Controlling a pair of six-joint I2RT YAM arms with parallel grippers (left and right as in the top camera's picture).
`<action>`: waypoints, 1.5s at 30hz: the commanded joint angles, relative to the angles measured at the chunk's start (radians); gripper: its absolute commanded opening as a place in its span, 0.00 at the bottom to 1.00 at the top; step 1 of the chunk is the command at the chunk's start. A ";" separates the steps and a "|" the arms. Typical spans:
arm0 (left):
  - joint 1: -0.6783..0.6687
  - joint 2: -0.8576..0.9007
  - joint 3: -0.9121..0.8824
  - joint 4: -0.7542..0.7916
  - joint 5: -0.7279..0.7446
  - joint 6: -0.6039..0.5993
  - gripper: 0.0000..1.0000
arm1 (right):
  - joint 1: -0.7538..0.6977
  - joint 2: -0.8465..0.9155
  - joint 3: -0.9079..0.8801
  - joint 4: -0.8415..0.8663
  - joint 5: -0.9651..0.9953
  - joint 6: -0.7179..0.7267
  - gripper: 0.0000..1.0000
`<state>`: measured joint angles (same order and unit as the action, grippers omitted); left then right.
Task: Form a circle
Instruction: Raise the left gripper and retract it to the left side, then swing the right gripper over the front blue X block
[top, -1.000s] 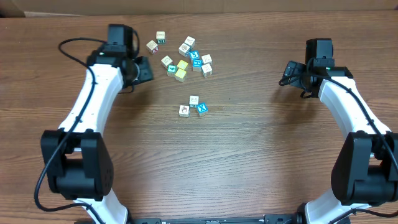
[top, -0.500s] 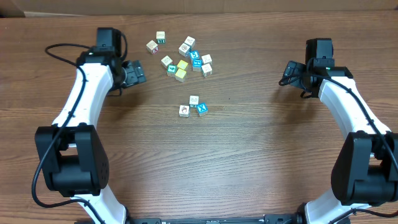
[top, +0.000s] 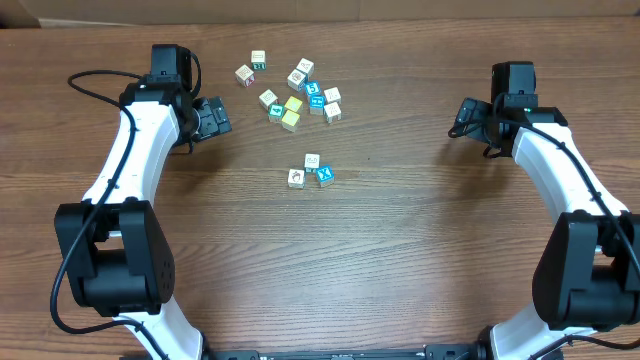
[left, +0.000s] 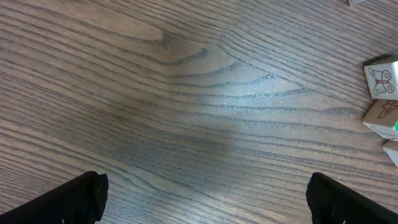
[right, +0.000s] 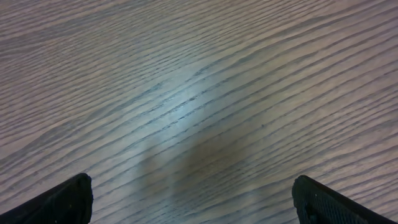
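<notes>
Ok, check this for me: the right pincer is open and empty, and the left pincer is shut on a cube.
Wrong on the left pincer: it is open and empty too, as the left wrist view shows, with the nearest cubes lying off to one side. The right pincer is open and empty, as said.

We find the overhead view bright, evenly lit and sharp throughout, with only short, soft shadows beside the arms (top: 135, 170) on the table (top: 400, 260). Both wrist views show a pale, diffuse sheen from above on its wood near centre. The fingertips (left: 74, 199) at the lower corners read dark and slightly blurred.
</notes>
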<state>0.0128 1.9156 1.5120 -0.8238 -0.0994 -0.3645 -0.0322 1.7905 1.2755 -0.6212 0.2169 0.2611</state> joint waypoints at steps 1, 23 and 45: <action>-0.006 0.007 0.015 -0.003 -0.015 0.002 1.00 | -0.003 -0.013 0.008 0.006 0.007 0.000 1.00; -0.006 0.007 0.015 -0.002 -0.015 0.002 1.00 | -0.003 -0.013 0.008 0.006 0.007 0.000 1.00; -0.006 0.007 0.015 -0.002 -0.015 0.002 1.00 | -0.003 -0.013 0.008 0.080 0.007 0.000 1.00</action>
<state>0.0128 1.9156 1.5120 -0.8238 -0.0998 -0.3641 -0.0322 1.7905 1.2755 -0.5575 0.2165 0.2611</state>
